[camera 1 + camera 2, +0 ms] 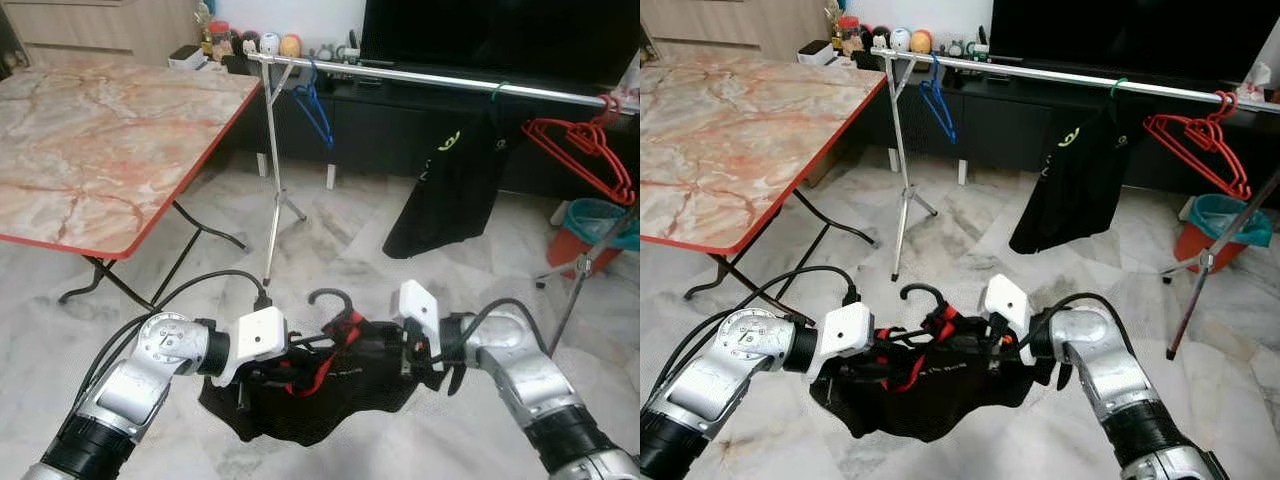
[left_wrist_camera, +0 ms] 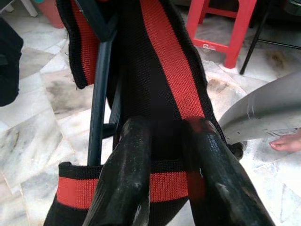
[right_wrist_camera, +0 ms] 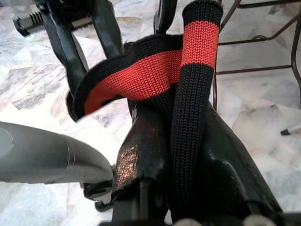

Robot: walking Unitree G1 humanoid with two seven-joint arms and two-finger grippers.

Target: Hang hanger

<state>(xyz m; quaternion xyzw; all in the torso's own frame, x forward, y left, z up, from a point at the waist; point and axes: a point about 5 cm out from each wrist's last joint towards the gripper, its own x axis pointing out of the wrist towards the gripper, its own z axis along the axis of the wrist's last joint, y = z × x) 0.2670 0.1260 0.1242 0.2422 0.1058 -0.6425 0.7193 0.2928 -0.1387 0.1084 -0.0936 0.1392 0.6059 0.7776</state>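
A black plastic hanger with a curved hook, partly inside a black knitted garment with red bands, is held low in the centre of the head views, well apart from the long silver metal rail of the clothes rack that runs across the upper part of the frame. The left gripper is placed at the lower left of the garment; in the left wrist view its two black fingers are seen nearly closed, pinching the red-banded knit beside a hanger bar. The right gripper is placed at the lower centre-right; in the right wrist view its fingers are closed on a red-and-black strap of the garment.

The step in hand is judged to be the working of the hanger into the garment's neck. It is done well if both grips are kept firm and level, so that the hook is kept upright and free of cloth. A bare stretch of rail should afterwards be chosen, between the blue wire hanger in the upper middle and the hanging black shirt at the upper right. The hook is best lifted above the rail and then lowered over it, and the fingers opened only once the weight is borne. The red plastic hangers at the far right should be avoided.
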